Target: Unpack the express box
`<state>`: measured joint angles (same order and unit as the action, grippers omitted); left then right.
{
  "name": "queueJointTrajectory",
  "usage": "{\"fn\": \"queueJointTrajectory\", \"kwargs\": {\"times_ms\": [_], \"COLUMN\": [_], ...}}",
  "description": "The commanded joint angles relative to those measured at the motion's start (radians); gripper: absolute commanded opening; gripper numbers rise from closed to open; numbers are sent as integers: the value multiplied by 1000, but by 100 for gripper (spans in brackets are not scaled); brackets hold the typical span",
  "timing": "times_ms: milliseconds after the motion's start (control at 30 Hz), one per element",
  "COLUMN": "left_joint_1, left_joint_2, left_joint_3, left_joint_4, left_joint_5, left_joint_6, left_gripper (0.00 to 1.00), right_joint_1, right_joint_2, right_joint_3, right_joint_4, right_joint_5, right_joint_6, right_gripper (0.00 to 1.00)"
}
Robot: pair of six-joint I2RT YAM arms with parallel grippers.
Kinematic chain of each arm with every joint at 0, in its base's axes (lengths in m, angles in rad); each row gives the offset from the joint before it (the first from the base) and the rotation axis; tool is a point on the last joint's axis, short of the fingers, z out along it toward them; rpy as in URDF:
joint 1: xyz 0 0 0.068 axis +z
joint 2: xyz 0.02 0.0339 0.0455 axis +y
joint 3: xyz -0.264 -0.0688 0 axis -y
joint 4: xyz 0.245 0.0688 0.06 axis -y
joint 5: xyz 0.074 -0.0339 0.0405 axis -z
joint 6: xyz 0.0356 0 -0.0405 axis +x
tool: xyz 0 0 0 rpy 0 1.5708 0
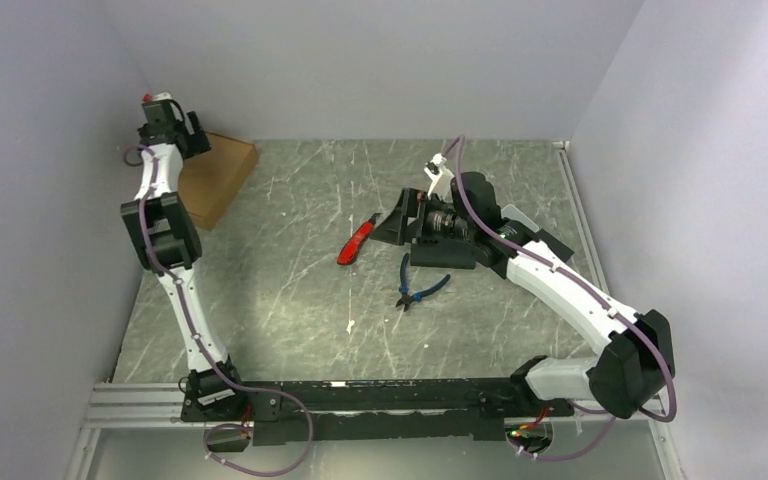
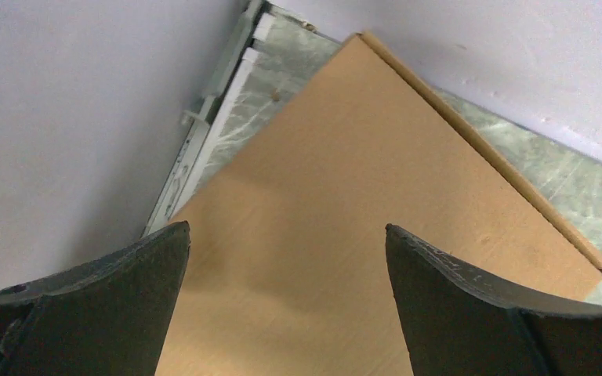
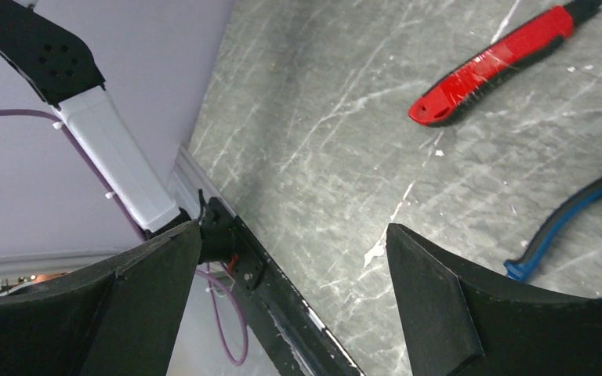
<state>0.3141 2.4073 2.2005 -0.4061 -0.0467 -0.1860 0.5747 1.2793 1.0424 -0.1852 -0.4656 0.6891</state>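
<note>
Reaching for the box in the corner

The express box (image 1: 222, 175) lies flat in the far left corner of the desk (image 1: 290, 320), close to the walls, with its lid shut. The left fingers (image 2: 102, 305) hang right above its brown top, spread wide with nothing in them. I think they are there to get at the lid, or to pull the box out into more room. The right fingers (image 3: 470, 313) are wide apart too and hold nothing. They hover well above the desk near the red knife (image 3: 494, 66) and the blue pliers (image 3: 564, 223), well apart from the box, maybe ready to pick a tool.
</note>
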Motion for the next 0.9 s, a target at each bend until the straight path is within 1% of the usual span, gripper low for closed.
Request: {"fn": "queueJointTrajectory", "kwargs": {"times_ms": [0,133,233,333,367,433,500,533,600,667,700,767,867], "left_joint_1": [-69,-84,-97,-113,-118,-125,-128,-128,-125,-118,-117,-117,-106], "left_joint_2": [49,99,140,159,153,127,113,117,143,181,196,210,221], "left_joint_3": [96,94,109,114,94,46,4,8,51,114,133,134,130], "left_joint_4": [96,164,215,266,304,370,444,458,450,397,372,381,398], "left_joint_5": [-134,-95,-155,-263,-302,-330,-366,-381,-394,-371,-367,-367,-364], "left_joint_6": [219,298,346,389,408,444,486,502,530,562,580,619,637], "left_gripper": [99,99,99,98,94,82,74,69,61,58,53,46,39], "right_joint_1": [-5,-6,-7,-8,-10,-13,-16,-17,-18,-18,-18,-18,-18], "right_joint_2": [-26,-22,-4,17,27,43,61,69,85,97,102,108,114], "right_joint_3": [28,48,80,82,81,74,65,63,67,80,87,100,119], "right_joint_4": [-72,-123,-171,-196,-203,-211,-208,-202,-201,-209,-213,-220,-229], "right_joint_5": [44,74,109,120,124,125,120,110,91,79,76,77,81], "right_joint_6": [-27,-64,-96,-104,-103,-102,-93,-89,-86,-88,-91,-100,-111], "right_gripper": [91,91,91,91,92,91,91,91,90,90,90,90,90]}}
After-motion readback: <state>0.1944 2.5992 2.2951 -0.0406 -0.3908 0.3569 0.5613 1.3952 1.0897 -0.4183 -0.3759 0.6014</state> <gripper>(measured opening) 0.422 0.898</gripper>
